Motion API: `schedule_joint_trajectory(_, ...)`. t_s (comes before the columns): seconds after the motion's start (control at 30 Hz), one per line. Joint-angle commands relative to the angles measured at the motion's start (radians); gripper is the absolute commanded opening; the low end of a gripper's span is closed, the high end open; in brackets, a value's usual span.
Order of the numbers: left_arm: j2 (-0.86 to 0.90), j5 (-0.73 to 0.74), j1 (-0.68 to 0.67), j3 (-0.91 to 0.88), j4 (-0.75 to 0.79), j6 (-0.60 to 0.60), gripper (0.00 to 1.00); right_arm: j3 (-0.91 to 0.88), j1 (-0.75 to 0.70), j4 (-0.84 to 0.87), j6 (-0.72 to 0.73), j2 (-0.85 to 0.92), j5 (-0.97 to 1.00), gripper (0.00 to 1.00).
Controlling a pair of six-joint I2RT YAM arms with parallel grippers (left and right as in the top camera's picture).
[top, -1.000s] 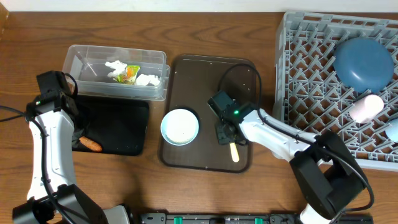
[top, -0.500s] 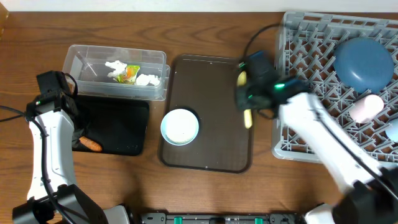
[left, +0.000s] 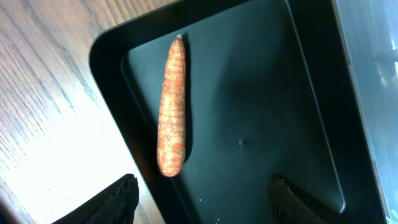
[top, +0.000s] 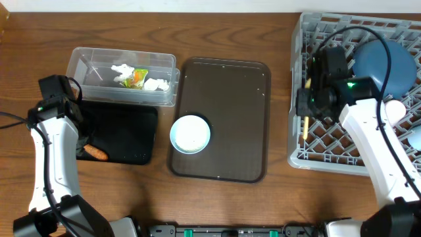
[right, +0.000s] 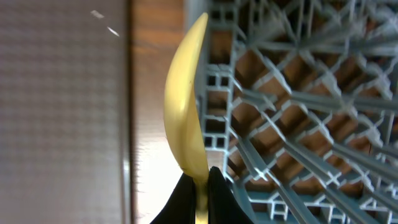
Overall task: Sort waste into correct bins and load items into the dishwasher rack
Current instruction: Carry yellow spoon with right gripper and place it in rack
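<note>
My right gripper (top: 310, 100) is shut on the pale yellow spoon (top: 305, 124) and holds it over the left edge of the grey dishwasher rack (top: 342, 158); the right wrist view shows the spoon (right: 185, 118) pinched between the fingers (right: 200, 180). The dark blue plate (top: 388, 66) and pink cup (top: 389, 113) sit in the rack. The light blue bowl (top: 191, 133) stands on the brown tray. My left gripper (left: 199, 199) is open above the black tray (left: 261, 124), near the orange carrot stick (left: 173, 115). Tissue bits and the wrapper (top: 135, 77) lie in the clear tub (top: 92, 59).
The dark brown serving tray (top: 230, 99) lies in the middle between the bins and the rack. A light blue cup (top: 416, 137) shows at the right edge of the rack. Bare wooden table surrounds everything.
My right gripper lifted the yellow spoon from the brown tray and carried it right, to the rack's left edge. The left arm has not moved.
</note>
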Motion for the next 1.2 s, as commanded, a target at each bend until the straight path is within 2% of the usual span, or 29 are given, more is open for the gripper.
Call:
schedule_joint_trajectory(0.0,-0.002,-0.005,-0.004,0.016,-0.003,0.018,0.68,-0.048,-0.025,0.018,-0.013,0.011,0.029,0.03)
schedule_joint_trajectory(0.23,-0.002,-0.005,-0.004,0.016,-0.003,0.018,0.68,-0.098,-0.042,0.042,-0.014,0.013,0.036,0.04)
schedule_joint_trajectory(0.47,-0.002,-0.005,-0.004,0.016,-0.003,0.018,0.68,-0.230,-0.042,0.199,-0.013,0.013,0.032,0.13)
schedule_joint_trajectory(0.7,-0.002,-0.004,-0.004,0.016,-0.003,0.018,0.72,-0.255,-0.042,0.245,-0.013,0.013,0.032,0.16)
schedule_joint_trajectory(0.83,-0.003,-0.004,-0.012,0.017,-0.002,0.030,0.72,-0.246,-0.042,0.243,-0.014,0.011,0.032,0.24)
schedule_joint_trajectory(1.03,-0.034,-0.003,-0.103,0.018,0.033,0.136,0.72,-0.143,-0.043,0.195,-0.033,-0.018,0.032,0.29)
schedule_joint_trajectory(1.17,-0.053,-0.003,-0.223,0.026,0.065,0.224,0.72,-0.056,-0.045,0.178,-0.082,-0.039,0.032,0.49)
